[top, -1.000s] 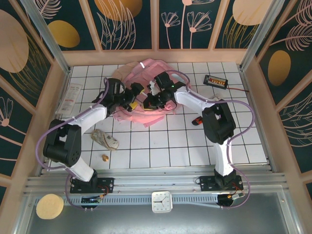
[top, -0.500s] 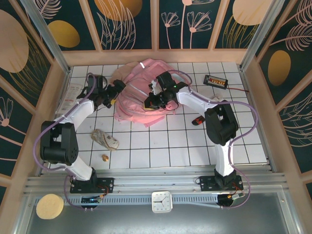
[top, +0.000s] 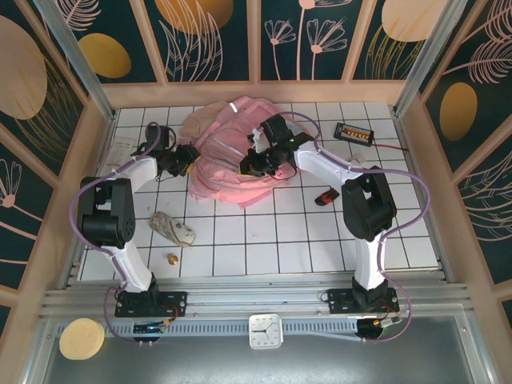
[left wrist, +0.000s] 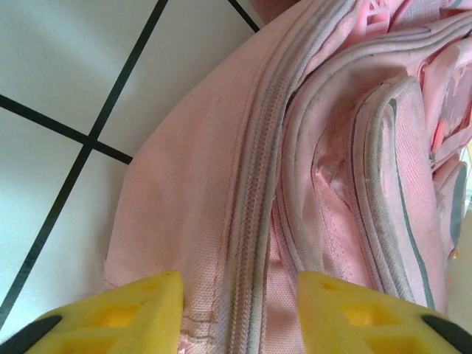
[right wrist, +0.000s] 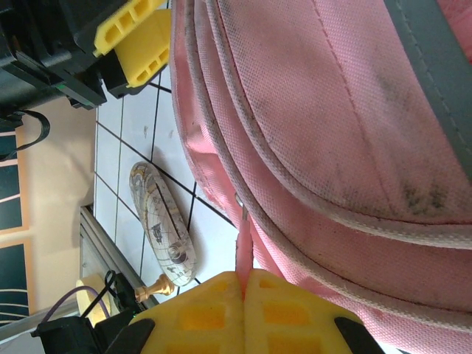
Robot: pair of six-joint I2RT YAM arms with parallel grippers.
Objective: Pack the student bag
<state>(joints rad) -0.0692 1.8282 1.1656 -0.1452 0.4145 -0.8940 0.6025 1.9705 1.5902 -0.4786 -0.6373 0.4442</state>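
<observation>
Action at the far middle of the tiled table (top: 304, 240), where the student bag (top: 226, 156) lies in a slumped pink heap, a white strip showing at its far edge, with an arm in on each side. On the bag's left edge, the left gripper (left wrist: 236, 286) is right down on the fabric: its yellow fingertips (left wrist: 140, 302) stand a narrow way apart, one on each side of the long zipper seam, pink cloth filling the gap. Whether they are actually pinching it, I cannot tell. Over on the right, the right gripper (right wrist: 243, 279) has its yellow pads pressed tight together on a thin pink strip (right wrist: 243, 240) that runs up to the bag's piped edge, and the bag's folds hang over that wrist camera. Off the bag, a patterned oval object (top: 172, 230) lies on the near-left tiles with a small gold piece (top: 172, 258) just near of it. A black box with orange parts (top: 354, 133) sits at the far right, and a small red and black item (top: 326, 197) lies beside the right arm.
</observation>
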